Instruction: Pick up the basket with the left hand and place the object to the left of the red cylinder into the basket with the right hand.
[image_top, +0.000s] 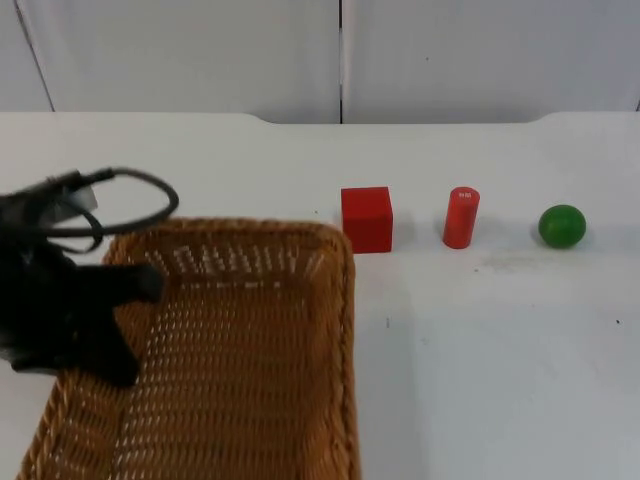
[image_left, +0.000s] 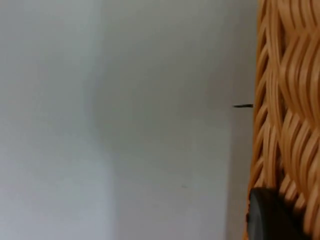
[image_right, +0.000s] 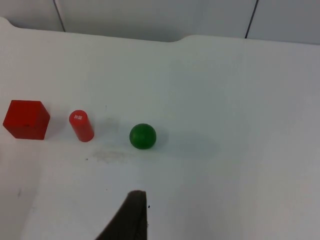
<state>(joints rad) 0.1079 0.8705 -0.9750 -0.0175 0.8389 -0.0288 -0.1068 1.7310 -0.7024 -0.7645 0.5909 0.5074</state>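
Observation:
A woven wicker basket (image_top: 240, 360) fills the front left of the table and looks raised, casting a shadow to its right. My left gripper (image_top: 122, 325) is shut on the basket's left rim; the left wrist view shows a black fingertip (image_left: 270, 217) pressed against the basket's weave (image_left: 290, 100). A red cube (image_top: 366, 218) sits just left of the upright red cylinder (image_top: 460, 216). In the right wrist view the red cube (image_right: 26, 119) and the red cylinder (image_right: 81, 125) lie well ahead of my right gripper (image_right: 127, 220), which waits high above the table.
A green ball (image_top: 561, 226) rests to the right of the cylinder, and the right wrist view has the green ball (image_right: 142, 136) closest to that gripper. The basket's far right corner comes close to the cube. The grey partition wall (image_top: 340, 55) closes the back.

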